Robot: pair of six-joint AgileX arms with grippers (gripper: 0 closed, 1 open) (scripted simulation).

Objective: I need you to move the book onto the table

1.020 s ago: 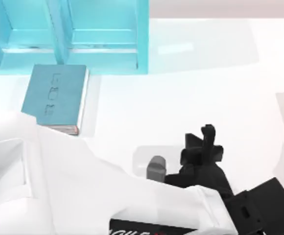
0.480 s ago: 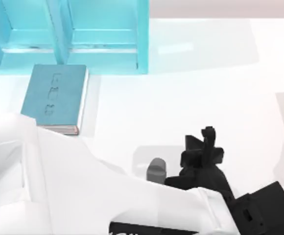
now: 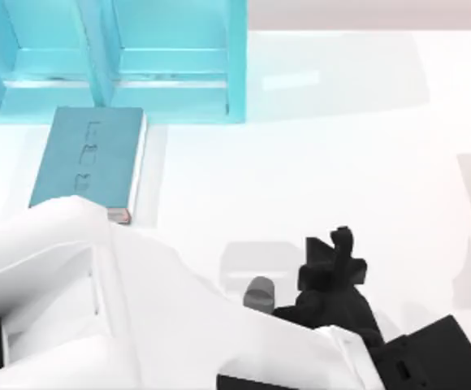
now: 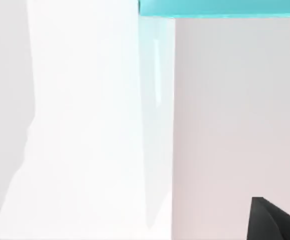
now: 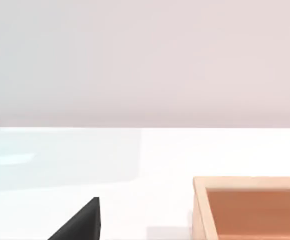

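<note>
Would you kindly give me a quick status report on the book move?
Left gripper over mid-table, holding nothing. Book flat on the table, in front of the turquoise shelf. Nothing in the way.

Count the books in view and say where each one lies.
1. The book lies flat on the table, at the top view's left, just in front of the turquoise shelf. The left arm's white body covers its near corner; others may be hidden.

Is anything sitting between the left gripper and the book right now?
Nothing visible does. The book lies flat on the white table in front of the turquoise shelf, and the left gripper sits off to its right over bare tabletop, with only open surface between them.
</note>
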